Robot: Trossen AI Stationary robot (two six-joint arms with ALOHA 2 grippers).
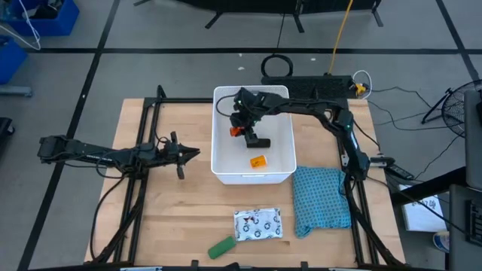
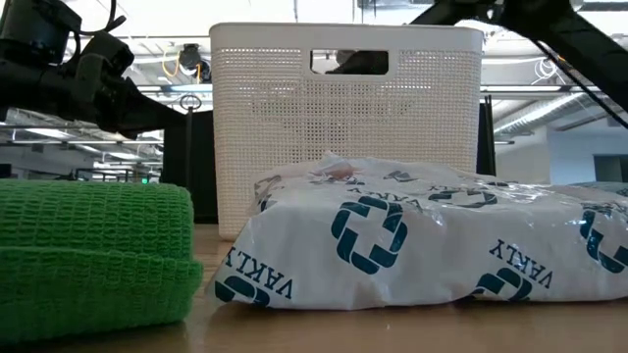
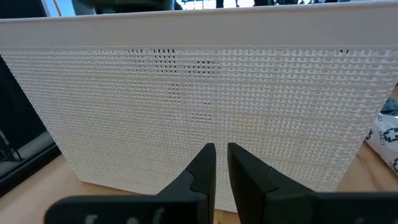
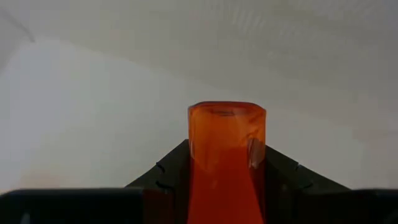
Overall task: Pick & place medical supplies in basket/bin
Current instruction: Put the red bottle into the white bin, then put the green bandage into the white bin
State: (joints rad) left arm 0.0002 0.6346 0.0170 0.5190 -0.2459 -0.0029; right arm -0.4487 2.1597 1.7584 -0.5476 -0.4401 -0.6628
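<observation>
The white bin (image 1: pixel 280 167) stands mid-table, and its perforated wall (image 3: pixel 199 99) fills the left wrist view. My right gripper (image 1: pixel 236 128) reaches into the bin's far left part and is shut on an orange bottle (image 4: pixel 227 143). A small orange piece (image 1: pixel 258 161) lies on the bin's floor. The white printed pouch (image 1: pixel 257 224) and a green piece (image 1: pixel 221 247) lie flat on the table near its front edge. My left gripper (image 3: pixel 221 163) waits left of the bin, level and shut, holding nothing. My right gripper pinches the orange bottle's two sides (image 4: pixel 256 155) between its two fingers. The bottle's end (image 4: pixel 227 112) sticks out past the fingertips. The fingers slant down into the bin from the table's far right. Whether the bottle touches the bin's floor, I cannot tell.
A teal-blue textured cloth (image 1: pixel 322 199) lies right of the bin, near the right arm's base. In the low view the pouch (image 2: pixel 422 245) and the green piece (image 2: pixel 93 245) stand in front of the bin (image 2: pixel 343 118). Bare wood shows on the table's left half.
</observation>
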